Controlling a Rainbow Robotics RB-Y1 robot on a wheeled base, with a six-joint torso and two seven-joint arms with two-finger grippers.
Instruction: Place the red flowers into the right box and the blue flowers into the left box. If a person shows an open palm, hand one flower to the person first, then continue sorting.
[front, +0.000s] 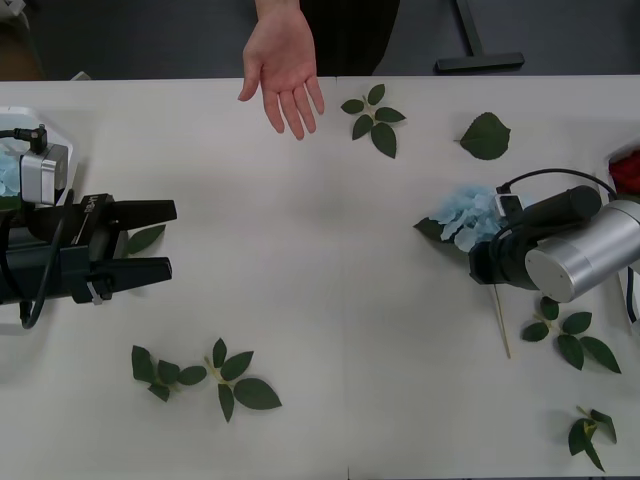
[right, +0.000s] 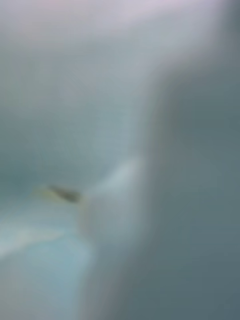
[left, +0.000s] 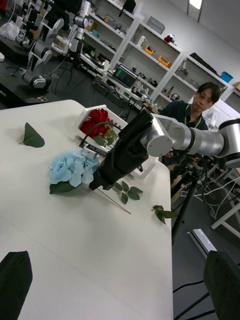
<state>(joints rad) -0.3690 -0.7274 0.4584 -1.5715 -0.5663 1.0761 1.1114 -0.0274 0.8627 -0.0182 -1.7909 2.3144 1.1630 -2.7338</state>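
A person's hand reaches over the table's far edge with its palm open. One blue flower lies at the right of the table, its stem pointing toward me. My right gripper is down at the base of its head; the right wrist view is a pale blue blur. More blue flowers lie in the left box. Red flowers lie in the right box. At the left my left gripper hovers open, holding nothing.
Loose green leaf sprigs lie scattered: near the palm, one at the far right, beside the right arm, in the front right corner and front left. The middle of the white table is bare.
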